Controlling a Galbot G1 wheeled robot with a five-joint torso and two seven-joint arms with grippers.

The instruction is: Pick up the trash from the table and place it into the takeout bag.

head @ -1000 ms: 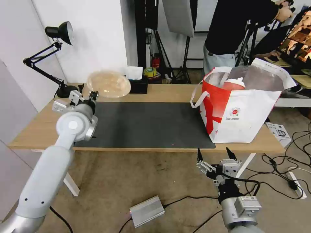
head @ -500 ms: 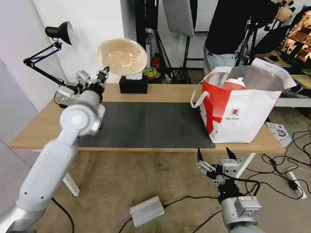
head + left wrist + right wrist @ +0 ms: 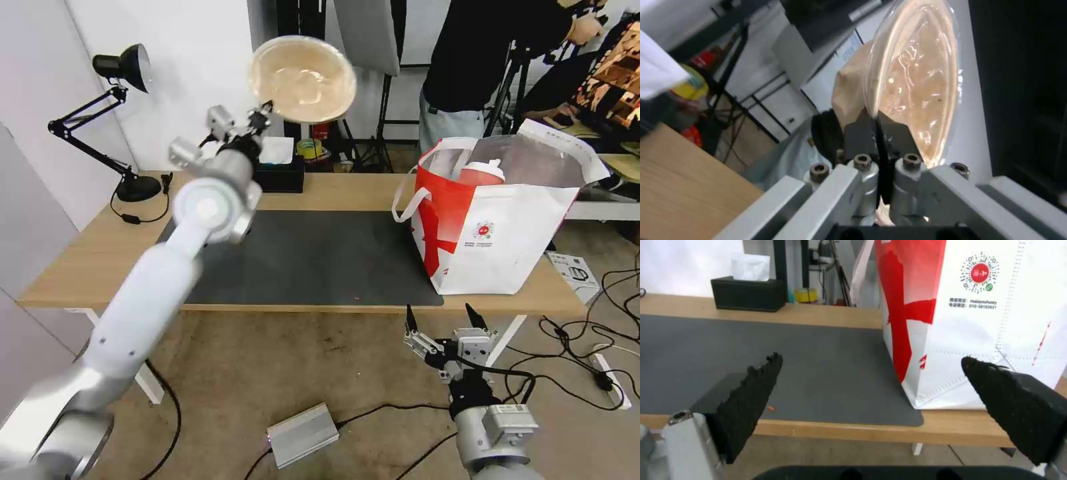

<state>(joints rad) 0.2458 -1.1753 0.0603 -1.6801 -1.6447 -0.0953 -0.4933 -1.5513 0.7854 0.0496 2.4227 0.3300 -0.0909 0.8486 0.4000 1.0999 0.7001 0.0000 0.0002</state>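
1. Carrying step, head view: left gripper (image 3: 261, 115) holds pulp bowl (image 3: 303, 79) high over the table's (image 3: 347, 190) far edge, left of takeout bag (image 3: 497, 220); next needs rightward travel over the bag mouth.
2. Left wrist: fingers (image 3: 862, 133) clamped on the bowl rim.
3. Right wrist: right gripper (image 3: 871, 396) spread wide, idle in front of the near edge.

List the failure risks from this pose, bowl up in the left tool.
1. The left tool pinches the beige pulp bowl only at its rim, tilted on edge high above the table; it could slip or swing loose.
2. The red drink cup already stands upright in the takeout bag near the opening; the bowl may snag on it or on the strap handles.
3. The right tool is held open in front of the table edge, so nothing steadies the bag.
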